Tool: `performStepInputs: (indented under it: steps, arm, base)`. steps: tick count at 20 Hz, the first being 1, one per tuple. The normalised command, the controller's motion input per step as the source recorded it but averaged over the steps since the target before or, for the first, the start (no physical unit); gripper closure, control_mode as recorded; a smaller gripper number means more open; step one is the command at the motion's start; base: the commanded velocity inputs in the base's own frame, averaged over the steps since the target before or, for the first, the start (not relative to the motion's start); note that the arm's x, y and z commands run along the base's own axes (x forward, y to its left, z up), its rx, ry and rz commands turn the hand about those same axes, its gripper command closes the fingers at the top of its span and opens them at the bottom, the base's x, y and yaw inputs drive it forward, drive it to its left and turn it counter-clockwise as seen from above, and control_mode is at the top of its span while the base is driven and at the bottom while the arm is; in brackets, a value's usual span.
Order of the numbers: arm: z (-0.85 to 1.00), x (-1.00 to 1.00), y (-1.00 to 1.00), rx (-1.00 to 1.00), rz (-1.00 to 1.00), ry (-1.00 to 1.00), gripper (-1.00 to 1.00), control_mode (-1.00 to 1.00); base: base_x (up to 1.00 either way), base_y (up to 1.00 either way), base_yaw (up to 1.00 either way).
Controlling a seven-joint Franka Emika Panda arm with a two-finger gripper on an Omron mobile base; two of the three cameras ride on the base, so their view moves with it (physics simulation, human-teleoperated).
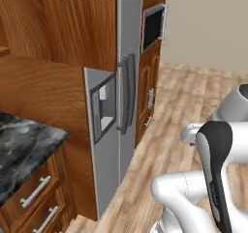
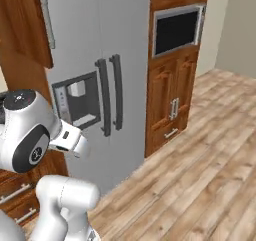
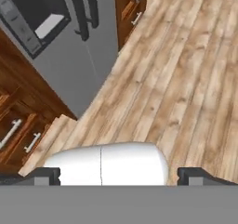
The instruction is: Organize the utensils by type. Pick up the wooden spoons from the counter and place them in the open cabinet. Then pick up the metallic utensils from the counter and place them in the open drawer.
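We face the grey refrigerator (image 2: 100, 60) from the left.
Its dark handles (image 2: 111, 92) sit beside the dispenser (image 2: 77, 101); a wall oven (image 2: 177, 30) stands rightward above wood plank floor (image 2: 200, 175).

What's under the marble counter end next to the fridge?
Under the counter sit reddish-brown drawers with silver bar handles, all closed. Their contents are hidden, and nothing lies on the visible slab corner. The fridge side panel stands right beside it.
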Motion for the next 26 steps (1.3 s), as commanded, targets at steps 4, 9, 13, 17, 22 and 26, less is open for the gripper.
performStepInputs:
  steps: [4, 9, 13, 17, 22, 26]
  arm:
    - [0.0, 0.0, 0.0, 0.0, 0.0, 0.0, -1.0, 1.0]
    - [0.0, 0.0, 0.0, 0.0, 0.0, 0.0, -1.0, 1.0]
    - [0.0, 0.0, 0.0, 0.0, 0.0, 0.0, -1.0, 1.0]
    - [0.0, 0.0, 0.0, 0.0, 0.0, 0.0, -1.0, 1.0]
    - [0.0, 0.0, 0.0, 0.0, 0.0, 0.0, -1.0, 1.0]
    - [0.0, 0.0, 0.0, 0.0, 0.0, 0.0, -1.0, 1.0]
  base:
    - [-0.01, 0.0, -1.0]
    - [0.0, 0.0, -1.0]
    - [0.0, 0.0, -1.0]
    - [0.07, -0.01, -1.0]
    - [0.46, 0.13, -0.86]
    - [0.73, 0.45, -0.68]
